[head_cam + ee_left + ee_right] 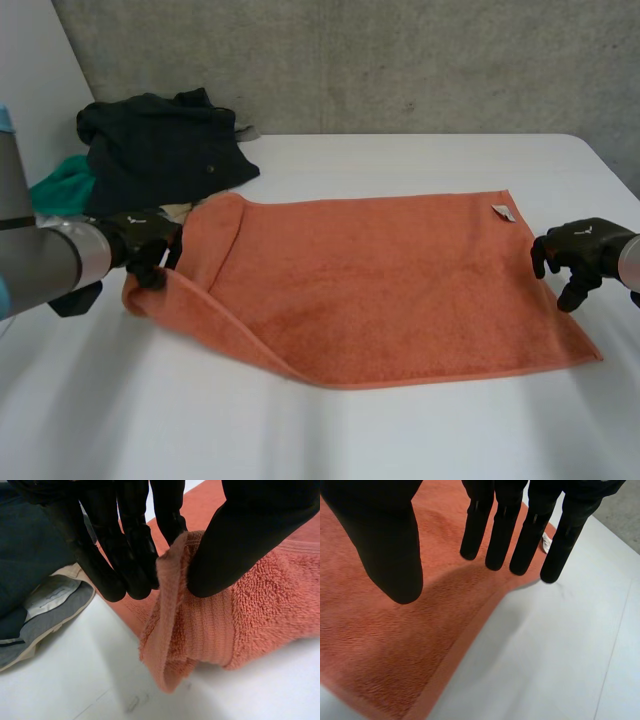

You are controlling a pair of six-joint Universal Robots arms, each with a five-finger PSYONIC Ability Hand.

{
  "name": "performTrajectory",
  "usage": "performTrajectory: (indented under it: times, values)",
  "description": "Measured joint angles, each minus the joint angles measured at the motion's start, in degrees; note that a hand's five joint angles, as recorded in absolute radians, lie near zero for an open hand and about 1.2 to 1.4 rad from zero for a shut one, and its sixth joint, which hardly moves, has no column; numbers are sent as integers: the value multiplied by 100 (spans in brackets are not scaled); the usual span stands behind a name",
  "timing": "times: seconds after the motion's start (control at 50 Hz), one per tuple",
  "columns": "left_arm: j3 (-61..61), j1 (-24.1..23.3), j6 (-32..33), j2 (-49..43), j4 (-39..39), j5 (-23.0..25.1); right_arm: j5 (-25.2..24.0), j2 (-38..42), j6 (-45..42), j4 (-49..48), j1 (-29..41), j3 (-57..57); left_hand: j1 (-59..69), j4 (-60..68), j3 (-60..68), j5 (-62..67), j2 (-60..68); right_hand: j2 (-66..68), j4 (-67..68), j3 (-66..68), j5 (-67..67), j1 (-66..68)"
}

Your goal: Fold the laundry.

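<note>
**Orange towel [380, 285] spread out, its left end pinched by the left hand [148, 256]**

The orange towel lies across the middle of the white surface [420, 430], mostly flat, with a small white label [503, 212] at its far right corner. Its left end is raised off the surface and curls over in a soft fold.

In the left wrist view the left hand [250, 535] is clamped on that raised edge of the towel [260, 615], the cloth squeezed between the thumb on one side and the fingers [127, 560] on the other.

The right hand [582, 252] is at the towel's right edge, near the label corner. In the right wrist view its fingers [520, 535] are straight and side by side, the thumb held well apart from them, above the towel's border [395, 645]. It grips nothing.

Behind the left hand, at the surface's far left, sits a heap of dark clothes [160, 145], with a green cloth [62, 185] beside it. A grey garment with a pale lining [50, 605] lies just beside the left hand's fingers. A concrete wall [400, 60] stands behind the surface.
</note>
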Motion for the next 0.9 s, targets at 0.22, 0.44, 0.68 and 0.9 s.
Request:
performTrajectory:
  times: [0.22, 0.44, 0.68, 0.9]
  values:
    - [782, -138, -43, -721, 369, -788, -246, -794, -206, 201, -246, 992, 0, 11, 0, 0, 0, -842, -782, -780, -831, -746]
    - [1548, -184, -148, -1350, 268, -1262, -500, -1001, -183, -1045, -404, 2204, 0, 12, -1, 1, 0, -842, -782, -780, -828, -746]
    - [1399, -152, -249, -1312, 180, -1125, -354, -714, 33, -2394, -258, 2623, 0, 12, 0, 1, 0, -286, -149, -169, -38, -259]
    - [1060, -100, -233, -1105, 184, -977, -189, -568, 118, -2485, -102, 2598, 0, 12, 0, 0, 0, 2884, 3014, 2938, 2939, 2612]
